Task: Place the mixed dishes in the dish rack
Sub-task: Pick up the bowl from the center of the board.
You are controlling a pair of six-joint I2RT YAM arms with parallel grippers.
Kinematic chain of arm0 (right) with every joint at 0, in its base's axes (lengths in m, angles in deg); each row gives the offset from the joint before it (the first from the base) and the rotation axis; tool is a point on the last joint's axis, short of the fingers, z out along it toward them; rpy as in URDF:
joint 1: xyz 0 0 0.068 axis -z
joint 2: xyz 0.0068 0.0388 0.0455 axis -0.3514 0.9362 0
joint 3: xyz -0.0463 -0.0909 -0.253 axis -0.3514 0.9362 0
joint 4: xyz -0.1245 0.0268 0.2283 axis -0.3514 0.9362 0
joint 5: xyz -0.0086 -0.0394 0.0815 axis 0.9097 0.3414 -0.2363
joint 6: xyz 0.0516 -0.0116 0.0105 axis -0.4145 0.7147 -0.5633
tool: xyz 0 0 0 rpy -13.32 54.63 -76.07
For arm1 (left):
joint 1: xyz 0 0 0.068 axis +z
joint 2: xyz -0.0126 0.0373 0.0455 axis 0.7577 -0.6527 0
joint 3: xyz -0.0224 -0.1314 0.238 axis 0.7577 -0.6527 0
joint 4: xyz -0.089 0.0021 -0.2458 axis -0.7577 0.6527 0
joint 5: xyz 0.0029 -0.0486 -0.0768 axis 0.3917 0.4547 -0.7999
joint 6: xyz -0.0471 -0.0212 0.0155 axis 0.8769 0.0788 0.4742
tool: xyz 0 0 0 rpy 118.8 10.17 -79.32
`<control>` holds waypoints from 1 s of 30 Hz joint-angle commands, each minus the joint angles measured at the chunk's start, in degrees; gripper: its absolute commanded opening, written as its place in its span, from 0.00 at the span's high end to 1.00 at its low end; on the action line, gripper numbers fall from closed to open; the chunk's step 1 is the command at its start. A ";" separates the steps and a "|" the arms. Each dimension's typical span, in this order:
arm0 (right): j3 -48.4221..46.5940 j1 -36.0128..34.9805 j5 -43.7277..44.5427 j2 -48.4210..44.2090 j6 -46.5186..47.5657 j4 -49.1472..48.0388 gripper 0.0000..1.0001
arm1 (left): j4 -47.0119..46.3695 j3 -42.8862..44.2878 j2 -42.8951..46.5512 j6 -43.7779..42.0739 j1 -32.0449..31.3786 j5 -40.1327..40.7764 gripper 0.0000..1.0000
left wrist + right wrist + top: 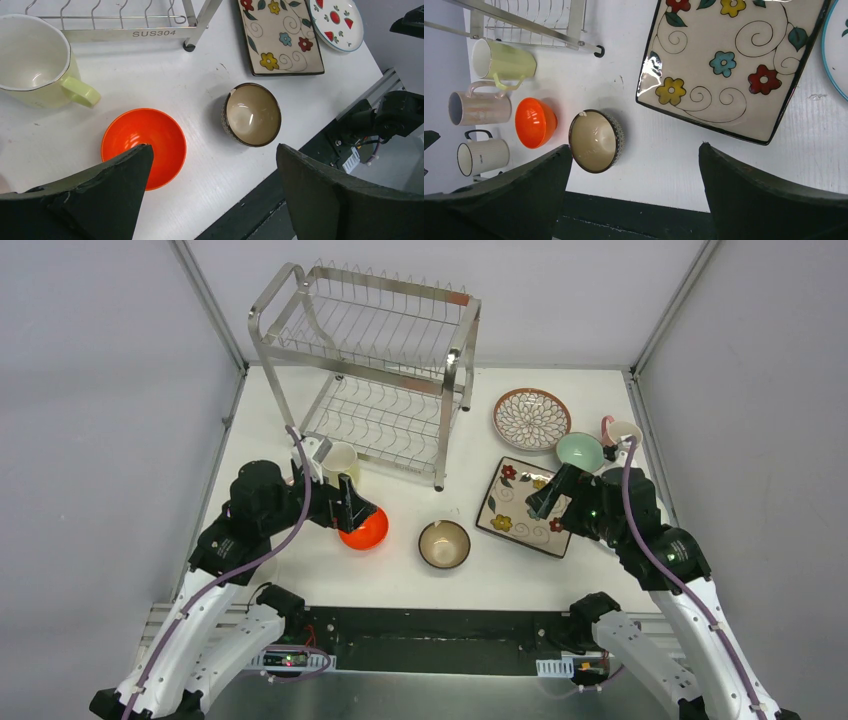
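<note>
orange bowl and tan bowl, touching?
Apart. The left wrist view shows a strip of bare white table between the orange bowl and the tan bowl.

Dish rack (pixel 370 370) stands far left on the table (pixel 400 580); a mug (pixel 338 462) sits just before it; at right, a square plate (pixel 520 508) lies before a round plate (pixel 532 418); a bowl (pixel 444 544) rests between mug and square plate.

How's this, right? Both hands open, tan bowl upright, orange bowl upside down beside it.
Wrong on the orange bowl: it stands upright, mouth up, as the left wrist view shows. Rest holds: left hand and right hand open, tan bowl upright beside it.
</note>
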 commanded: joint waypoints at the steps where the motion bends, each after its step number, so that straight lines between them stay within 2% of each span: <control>1: -0.11 -0.21 1.49 -1.03 -0.73 0.28 0.00 | -1.12 -0.03 0.84 -1.33 0.28 0.73 0.01; 11: -0.45 -0.23 0.49 0.20 -1.12 -0.27 0.00 | -1.02 -0.08 0.90 -1.48 0.28 1.23 0.01; 19: 0.95 -0.21 -8.06 2.87 -2.38 -5.67 0.01 | -0.43 0.09 1.75 -1.84 0.28 3.41 0.01; 25: 4.79 -0.25 -15.86 6.59 -4.12 -14.01 0.17 | -0.40 -0.25 2.48 -1.86 0.28 3.68 0.01; 30: 7.14 -1.32 -15.90 8.98 -5.65 -16.59 0.30 | 0.22 -0.24 2.49 -1.77 0.28 4.68 0.02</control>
